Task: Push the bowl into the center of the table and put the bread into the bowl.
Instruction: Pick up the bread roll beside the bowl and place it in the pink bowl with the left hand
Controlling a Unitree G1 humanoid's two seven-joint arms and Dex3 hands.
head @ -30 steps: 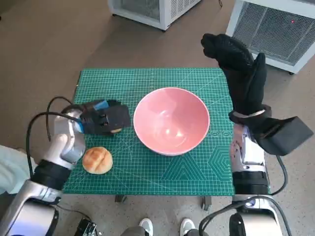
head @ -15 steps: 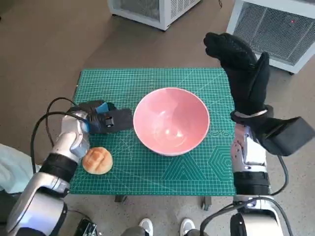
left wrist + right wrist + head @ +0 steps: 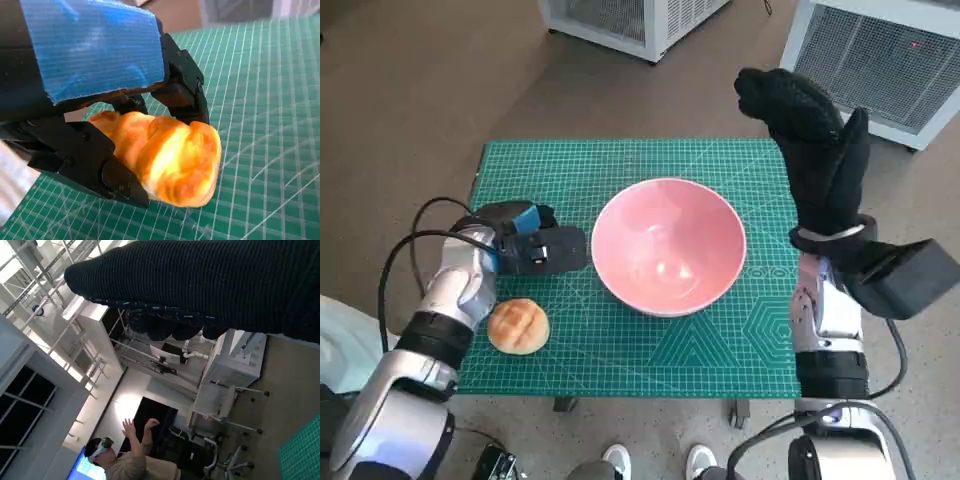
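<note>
A pink bowl [image 3: 668, 245] stands empty near the middle of the green cutting mat [image 3: 620, 160]. My left hand [image 3: 535, 243] lies low over the mat just left of the bowl. In the left wrist view that left hand [image 3: 95, 55] grips a golden piece of bread [image 3: 170, 155] between its black fingers [image 3: 85, 160], close above the mat. A second round bun [image 3: 518, 326] lies on the mat near the front left corner, beside my left forearm. My right hand [image 3: 810, 150] is raised over the table's right edge, gloved fingers stretched out and holding nothing; in its own wrist view the glove [image 3: 200, 285] fills the top.
White slatted units stand on the floor beyond the table, one at the far middle [image 3: 620, 20] and one at the far right [image 3: 880, 60]. Shoes [image 3: 615, 458] show at the table's front edge. A person [image 3: 125, 460] with raised hands appears in the right wrist view.
My left hand has shifted a little to the left and away from the front edge, and its forearm has swung in. The bowl, the bun and the right hand have hardly moved.
</note>
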